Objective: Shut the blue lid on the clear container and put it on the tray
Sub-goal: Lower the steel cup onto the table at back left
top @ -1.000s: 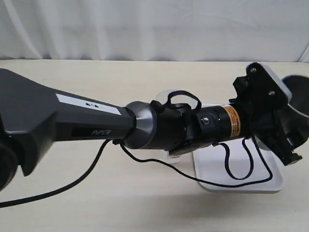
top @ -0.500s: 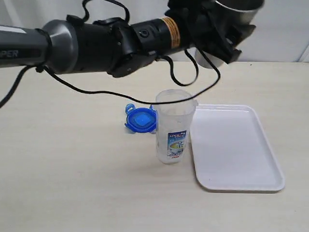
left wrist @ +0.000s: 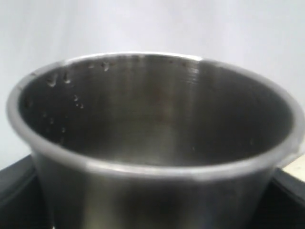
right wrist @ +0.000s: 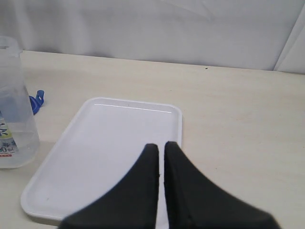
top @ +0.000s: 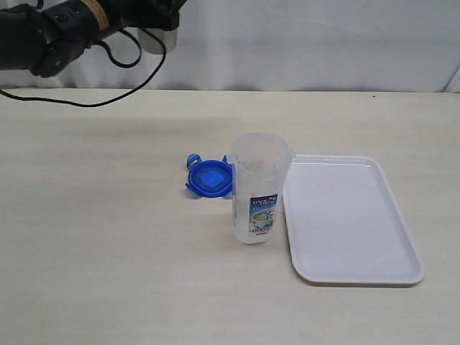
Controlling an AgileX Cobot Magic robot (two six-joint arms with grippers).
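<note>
The clear container [top: 259, 190] stands upright and uncapped near the middle of the table, close to the left rim of the white tray [top: 352, 219]. Just left of it, top up on the table, lies the blue lid [top: 210, 177]. At the far upper left, high above the table, my left gripper [top: 147, 14] is shut on a steel cup [left wrist: 157, 119], which fills the left wrist view. My right gripper [right wrist: 161, 145] is shut and holds nothing; it hovers in front of the tray [right wrist: 109, 148], with the container [right wrist: 12, 109] off to one side. This gripper is outside the exterior view.
A white curtain hangs behind the table's far edge. The left arm's black cable [top: 108, 72] droops over the back left of the table. Bare tabletop [top: 108, 251] lies in front and to the left of the container.
My left arm, carrying the steel cup, swung from over the tray up and across to the far upper left. It no longer blocks the container, lid and tray.
</note>
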